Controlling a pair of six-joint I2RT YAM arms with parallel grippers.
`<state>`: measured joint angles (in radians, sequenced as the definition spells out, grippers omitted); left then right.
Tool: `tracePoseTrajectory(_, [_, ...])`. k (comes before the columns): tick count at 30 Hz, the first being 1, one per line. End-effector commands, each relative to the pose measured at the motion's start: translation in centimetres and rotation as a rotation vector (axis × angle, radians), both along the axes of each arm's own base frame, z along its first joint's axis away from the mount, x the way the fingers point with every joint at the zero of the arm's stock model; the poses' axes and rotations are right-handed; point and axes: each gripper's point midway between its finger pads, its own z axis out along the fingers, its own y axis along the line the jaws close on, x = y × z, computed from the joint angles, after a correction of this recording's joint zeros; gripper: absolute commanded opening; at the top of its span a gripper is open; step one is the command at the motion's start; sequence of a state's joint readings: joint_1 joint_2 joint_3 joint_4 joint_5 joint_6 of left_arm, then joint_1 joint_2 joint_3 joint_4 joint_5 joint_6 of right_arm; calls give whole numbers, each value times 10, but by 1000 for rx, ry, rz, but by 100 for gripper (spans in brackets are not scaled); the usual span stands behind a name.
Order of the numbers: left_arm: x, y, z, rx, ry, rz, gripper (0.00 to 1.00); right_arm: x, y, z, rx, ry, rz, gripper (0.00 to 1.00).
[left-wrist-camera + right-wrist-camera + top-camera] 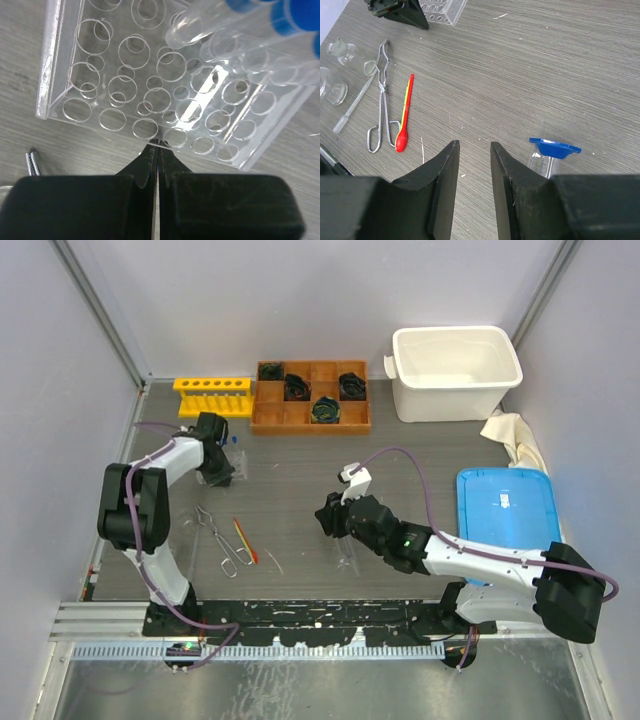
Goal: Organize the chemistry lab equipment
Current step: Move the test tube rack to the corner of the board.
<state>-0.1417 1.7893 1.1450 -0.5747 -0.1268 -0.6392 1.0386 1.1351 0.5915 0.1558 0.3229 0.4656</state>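
We see the left tool point(157, 149) clenched, its fingers pressed together with nothing between them. In the left wrist frame their tips sit right at the near edge of a clear many-holed rack point(115, 95). Blue-capped test tubes point(200, 25) show over that rack at the upper right; we cannot tell whether they are seated in holes.

The right tool point(474, 147) is released, its fingers parted over bare surface point(545, 65) and grasping nothing. Just right of it, low in the right wrist frame, is a clear cylinder with a blue collar point(554, 148).

At the left of that frame the metal tongs point(382, 95) and red-orange stick point(405, 112) lie side by side. The dropper point(355, 102) and glass flasks point(341, 48) are further left.

In the overhead frame the yellow tube rack point(213, 397) sits at upper left, beside a brown compartment tray point(311, 418).
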Motion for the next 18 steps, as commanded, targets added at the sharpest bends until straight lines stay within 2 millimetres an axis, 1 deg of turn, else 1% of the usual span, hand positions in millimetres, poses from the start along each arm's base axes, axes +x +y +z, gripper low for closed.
tracePoseTrajectory(1, [34, 5, 22, 15, -94, 22, 0, 6, -1, 9, 25, -33, -26, 37])
tracePoseTrajectory(5, [49, 15, 27, 36, -117, 52, 0, 6, 0, 9, 26, -32, -24, 37])
tracePoseTrajectory(9, [67, 22, 30, 47, -120, 61, 0, 7, 0, 8, 20, -36, -24, 37])
tracePoseTrajectory(16, [98, 20, 35, 39, -132, 63, 0, 10, -1, 9, 8, -49, -35, 37])
tracePoseTrajectory(18, [104, 19, 30, 39, -119, 60, 0, 11, 0, 8, 2, -48, -34, 37])
